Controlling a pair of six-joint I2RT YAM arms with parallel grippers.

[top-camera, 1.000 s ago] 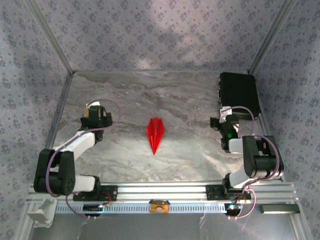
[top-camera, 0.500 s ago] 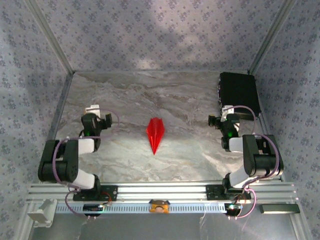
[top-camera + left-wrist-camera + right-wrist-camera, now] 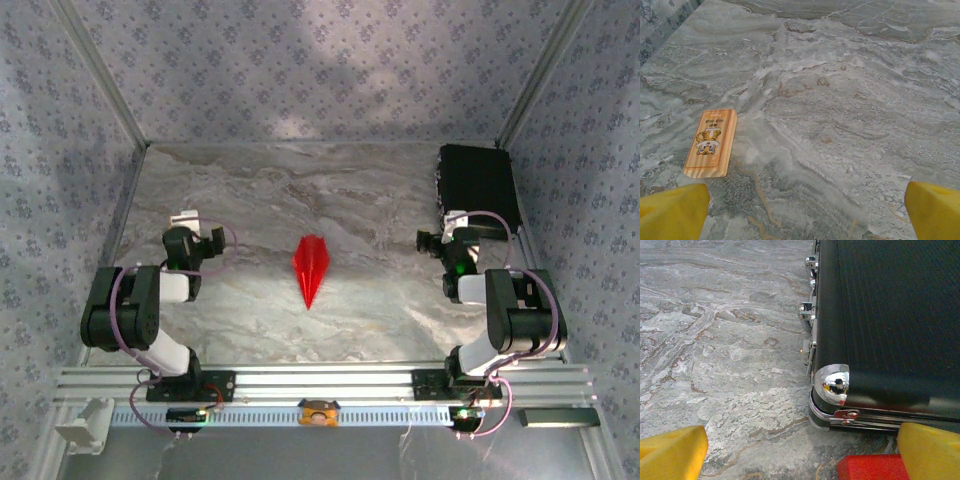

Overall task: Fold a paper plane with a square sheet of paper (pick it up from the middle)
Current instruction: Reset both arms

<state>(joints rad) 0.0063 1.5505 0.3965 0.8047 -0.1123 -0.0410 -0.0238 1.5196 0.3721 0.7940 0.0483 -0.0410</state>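
Arms folded, left gripper (image 3: pixel 804 210), right gripper (image 3: pixel 800 452) spread wide; paper plane (image 3: pixel 309 268) between

The left arm (image 3: pixel 140 305) and right arm (image 3: pixel 510 310) sit folded near their bases, both jaws spread wide.

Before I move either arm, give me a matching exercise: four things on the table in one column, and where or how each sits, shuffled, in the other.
Things
1. paper plane
2. black case
3. wooden block
4. small red piece

Places or states
A. close to the case's chrome corner
B. middle of the table, tip toward the near edge
C. lying flat, printed label up
D. far right corner of the table

Pairs: 1-B, 2-D, 3-C, 4-A
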